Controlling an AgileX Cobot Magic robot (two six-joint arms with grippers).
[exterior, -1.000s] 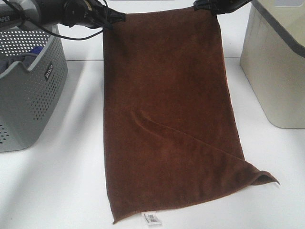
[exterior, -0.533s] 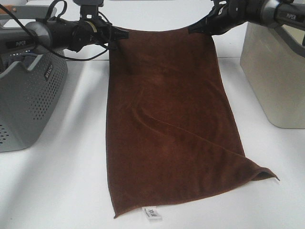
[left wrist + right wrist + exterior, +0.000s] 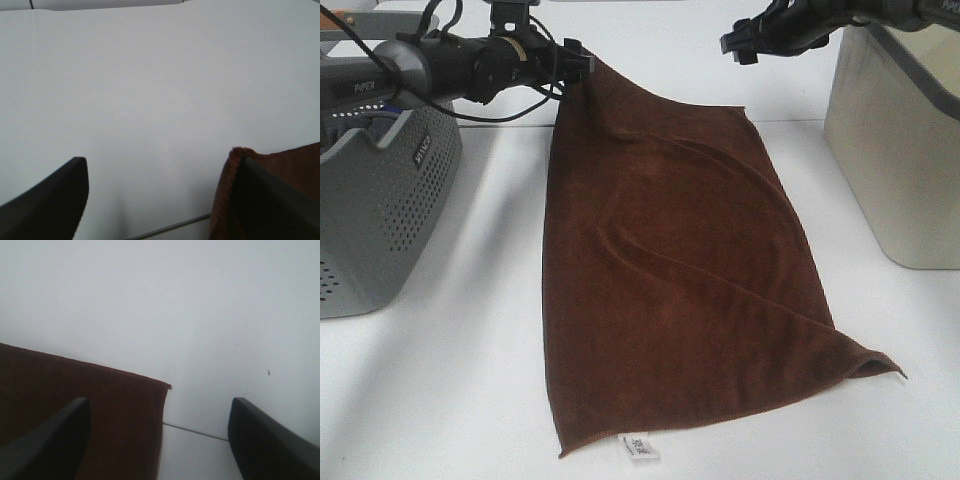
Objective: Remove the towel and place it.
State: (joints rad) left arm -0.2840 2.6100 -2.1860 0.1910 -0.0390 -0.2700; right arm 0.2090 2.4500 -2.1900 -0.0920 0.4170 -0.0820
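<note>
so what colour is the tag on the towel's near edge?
White, with faint grey print. The tag on the dark brown towel shows best in the exterior high view.

Dark brown towel (image 3: 670,290) (white tag (image 3: 639,447)), grey perforated basket (image 3: 380,190), white table (image 3: 450,400).

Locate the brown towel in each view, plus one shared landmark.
Exterior high: towel spread mid-table, far-left corner draped against the left tool.
Left wrist: one corner hanging on a finger.
Right wrist: far edge and corner lying below the open tool.
Shared landmark: white table.
</note>
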